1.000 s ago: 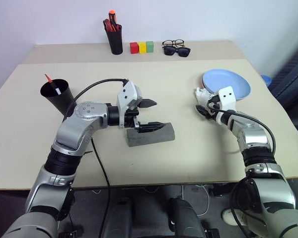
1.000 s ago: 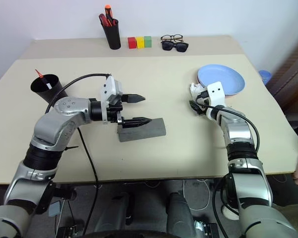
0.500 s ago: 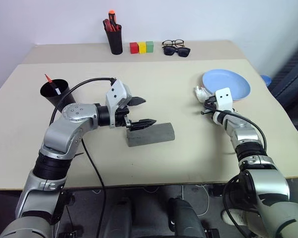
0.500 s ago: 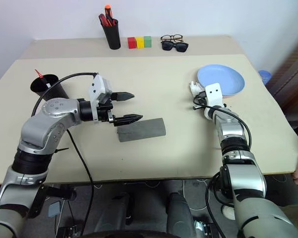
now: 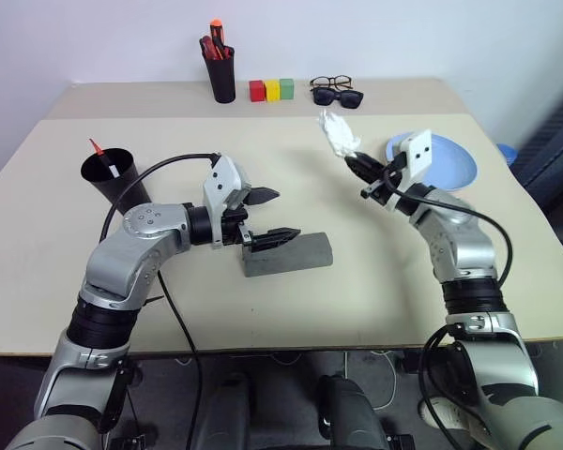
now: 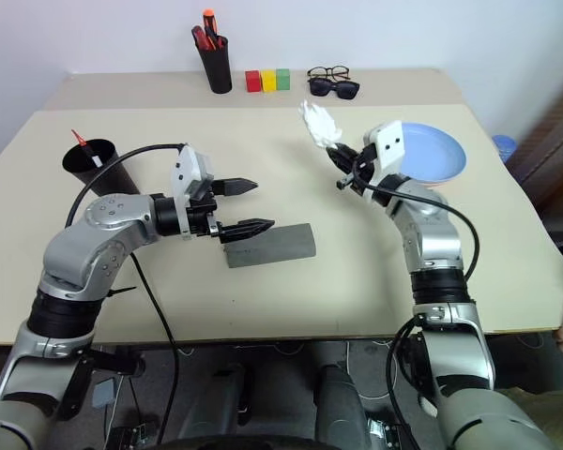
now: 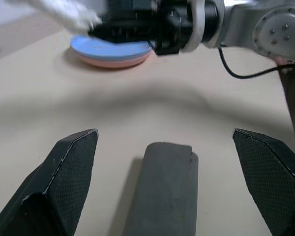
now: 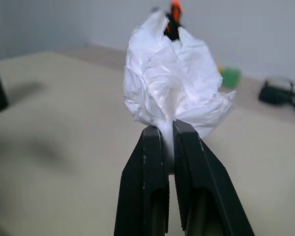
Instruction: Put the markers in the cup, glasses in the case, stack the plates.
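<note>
While the beige table [image 5: 357,309] fills the frame under a pale wall, the right gripper [image 5: 357,161] pinches white crumpled paper [image 5: 338,131] upper right; the left gripper [image 5: 274,216] gapes wide over the grey case [image 5: 291,255] at centre.

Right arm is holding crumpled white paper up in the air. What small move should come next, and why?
Probably carry the paper a little further over the table and drop it. The right gripper is shut on it above the table. The plates look stacked and the case closed.
</note>
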Controlling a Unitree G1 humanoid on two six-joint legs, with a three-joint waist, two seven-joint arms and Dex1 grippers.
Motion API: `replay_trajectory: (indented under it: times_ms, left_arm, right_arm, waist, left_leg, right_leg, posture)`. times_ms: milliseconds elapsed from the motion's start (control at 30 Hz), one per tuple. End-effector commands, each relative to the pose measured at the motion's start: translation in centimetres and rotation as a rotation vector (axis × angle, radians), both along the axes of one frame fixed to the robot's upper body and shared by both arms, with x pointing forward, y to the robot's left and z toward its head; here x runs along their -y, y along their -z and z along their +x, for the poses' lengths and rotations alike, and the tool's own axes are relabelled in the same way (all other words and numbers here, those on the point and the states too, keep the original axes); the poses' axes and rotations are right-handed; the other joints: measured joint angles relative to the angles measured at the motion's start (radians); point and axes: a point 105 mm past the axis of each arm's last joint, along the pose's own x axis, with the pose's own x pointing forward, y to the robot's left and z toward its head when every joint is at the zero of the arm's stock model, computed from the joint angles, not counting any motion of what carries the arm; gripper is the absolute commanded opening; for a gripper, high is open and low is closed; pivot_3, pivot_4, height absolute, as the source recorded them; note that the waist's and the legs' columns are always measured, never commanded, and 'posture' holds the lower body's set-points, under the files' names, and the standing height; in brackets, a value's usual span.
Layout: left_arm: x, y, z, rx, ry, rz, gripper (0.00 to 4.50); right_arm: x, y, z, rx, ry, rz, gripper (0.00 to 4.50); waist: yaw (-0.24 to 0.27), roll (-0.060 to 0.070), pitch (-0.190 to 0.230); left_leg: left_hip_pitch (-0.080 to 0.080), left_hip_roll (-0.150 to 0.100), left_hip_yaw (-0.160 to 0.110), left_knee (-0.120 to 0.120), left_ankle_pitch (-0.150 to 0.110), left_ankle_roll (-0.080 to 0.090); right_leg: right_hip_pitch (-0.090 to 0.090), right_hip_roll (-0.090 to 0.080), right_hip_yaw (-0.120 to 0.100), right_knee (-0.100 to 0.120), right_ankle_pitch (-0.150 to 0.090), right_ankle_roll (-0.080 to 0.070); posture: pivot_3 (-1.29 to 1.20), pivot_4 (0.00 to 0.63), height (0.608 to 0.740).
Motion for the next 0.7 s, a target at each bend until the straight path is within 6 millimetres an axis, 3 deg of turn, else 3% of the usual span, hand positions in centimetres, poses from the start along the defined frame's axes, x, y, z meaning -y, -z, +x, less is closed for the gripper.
replay_trajectory:
  times_ms: [33,133,233,333,467,700]
  left_arm:
    - [0.6,-1.4,0.2,0.063,0.011,-0.033,4.50]
    - [0.6,-1.4,0.3,0.071,0.002,-0.039,4.50]
    - [0.4,-1.5,0.3,0.077,-0.021,-0.050,4.50]
    - [0.2,-1.5,0.3,0.067,-0.044,-0.062,4.50]
    - [-0.1,-1.8,0.7,0.072,-0.088,-0.088,4.50]
    - [0.0,-2.3,1.9,0.187,-0.212,-0.173,4.50]
  right_arm:
    - [4.7,-3.0,2.1,0.074,0.233,-0.029,0.02]
    - [7.3,-2.7,3.3,0.058,0.348,-0.064,0.02]
    - [9.7,-0.8,4.0,-0.005,0.420,-0.134,0.02]
    - [10.7,0.7,4.1,-0.023,0.447,-0.217,1.06]
    - [11.7,0.5,3.9,0.009,0.475,-0.249,3.06]
    - [12.5,-1.9,1.7,0.151,0.410,-0.170,3.06]
  waist:
    - [-0.001,0.000,0.000]
    - [-0.003,0.000,0.000]
    - [-0.006,0.000,0.000]
    - [-0.009,0.000,0.000]
    - [-0.012,0.000,0.000]
    - [-0.005,0.000,0.000]
  left_leg:
    - [0.000,0.000,0.001,0.000,0.000,0.000]
    - [0.000,0.000,0.001,-0.001,0.000,0.000]
    - [0.000,0.000,0.001,-0.003,0.000,0.000]
    - [0.000,0.000,0.001,-0.003,0.000,0.000]
    - [0.001,0.000,0.003,-0.002,0.000,0.000]
    - [0.001,0.000,0.003,-0.002,0.000,0.000]
  right_leg:
    - [0.000,0.000,0.000,0.000,0.000,0.000]
    - [0.000,0.000,0.000,-0.001,-0.001,-0.003]
    - [-0.001,0.000,0.000,-0.002,0.000,0.000]
    - [-0.001,0.000,0.000,-0.002,0.000,0.000]
    - [-0.001,0.000,0.002,-0.002,0.000,0.000]
    - [0.000,0.000,0.003,-0.002,0.001,0.000]
  posture:
    - [0.00,0.150,0.740]
    - [0.00,0.150,0.740]
    - [0.00,0.150,0.740]
    - [0.00,0.150,0.740]
    - [0.00,0.150,0.740]
    - [0.00,0.150,0.740]
